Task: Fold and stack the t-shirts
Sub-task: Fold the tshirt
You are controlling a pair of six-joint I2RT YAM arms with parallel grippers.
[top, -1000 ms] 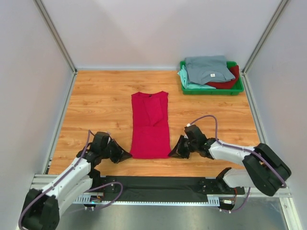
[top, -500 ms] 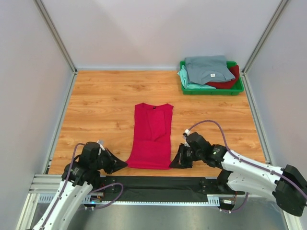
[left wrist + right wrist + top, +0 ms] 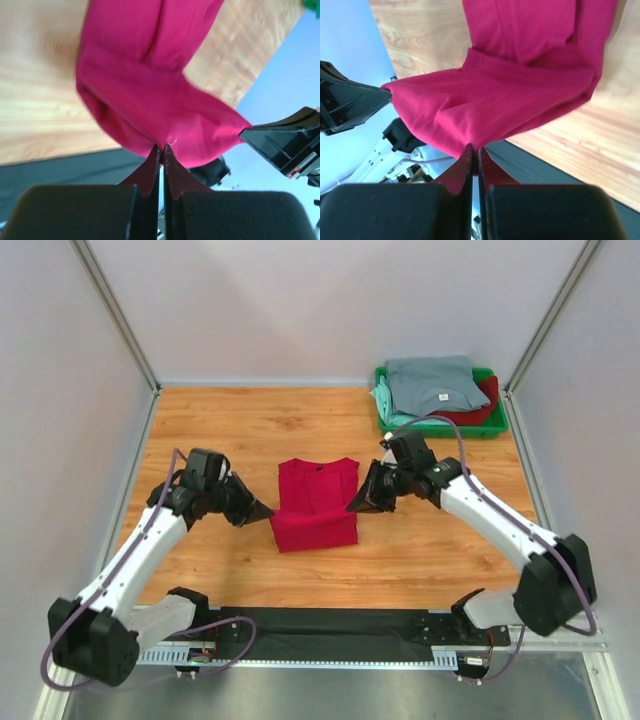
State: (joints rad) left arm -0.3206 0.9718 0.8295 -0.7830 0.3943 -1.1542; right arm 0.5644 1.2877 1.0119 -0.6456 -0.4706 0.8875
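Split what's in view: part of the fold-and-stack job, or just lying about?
Job: crimson-red cloth t-shirt, pinched by left gripper and right gripper; grey-blue cloth tee, mint-green cloth tee, darker red cloth tee.
Lying about: green plastic tray holding those tees; wood-grain table top.

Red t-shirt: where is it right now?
Top view: the red t-shirt sits centre-frame, its hem corners pinched by the left gripper and right gripper on either side. The green tray is beyond it, far right.

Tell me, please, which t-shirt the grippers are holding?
The crimson t-shirt, pinched by the left gripper and right gripper; the grey t-shirt, mint t-shirt and dark-red t-shirt lie piled in the tray.
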